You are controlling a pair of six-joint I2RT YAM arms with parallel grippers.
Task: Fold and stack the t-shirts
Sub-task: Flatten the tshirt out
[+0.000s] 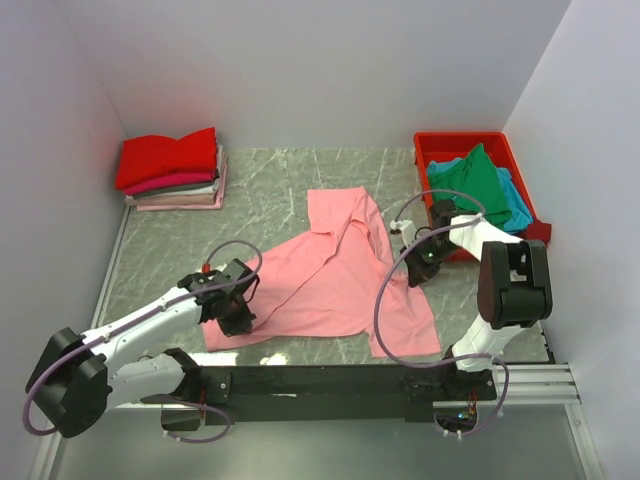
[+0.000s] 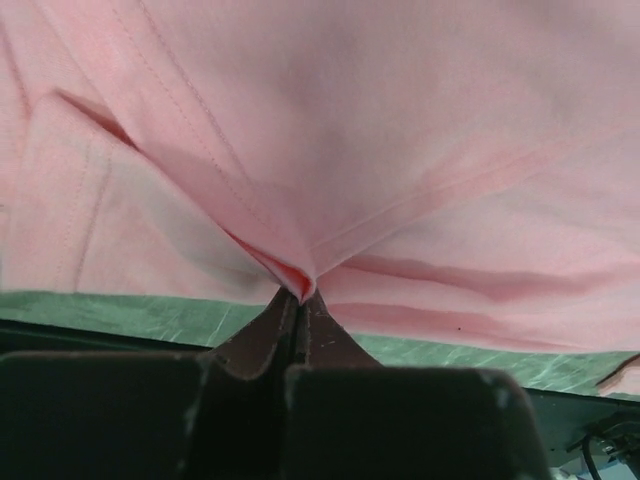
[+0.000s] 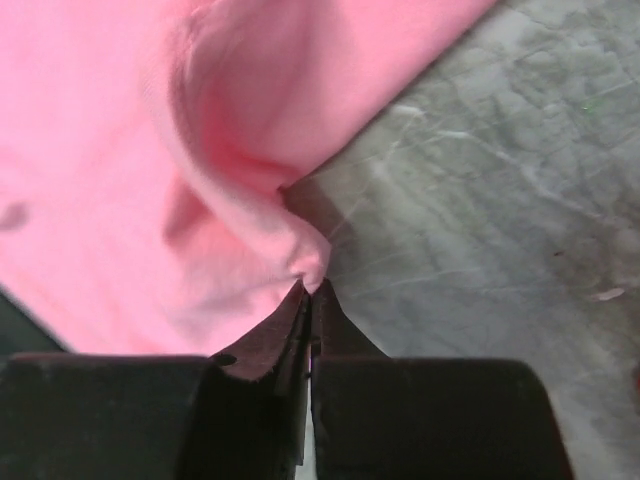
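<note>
Lying unfolded, the pink t-shirt (image 1: 330,285) was pinched by left hand (image 2: 301,296) and right hand (image 3: 312,288); a stack (image 1: 170,172) was folded, binned t-shirts (image 1: 480,185) untouched.

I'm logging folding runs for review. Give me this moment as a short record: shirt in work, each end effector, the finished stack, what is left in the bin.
shirt in work: pink t-shirt, lying rumpled on the table, not yet folded
left end effector: shut, pinching the shirt's near-left edge
right end effector: shut, pinching the shirt's right edge
finished: folded stack at the far left corner, red shirt on top
waiting: green t-shirt and teal t-shirt heaped in the red bin, far right
</note>
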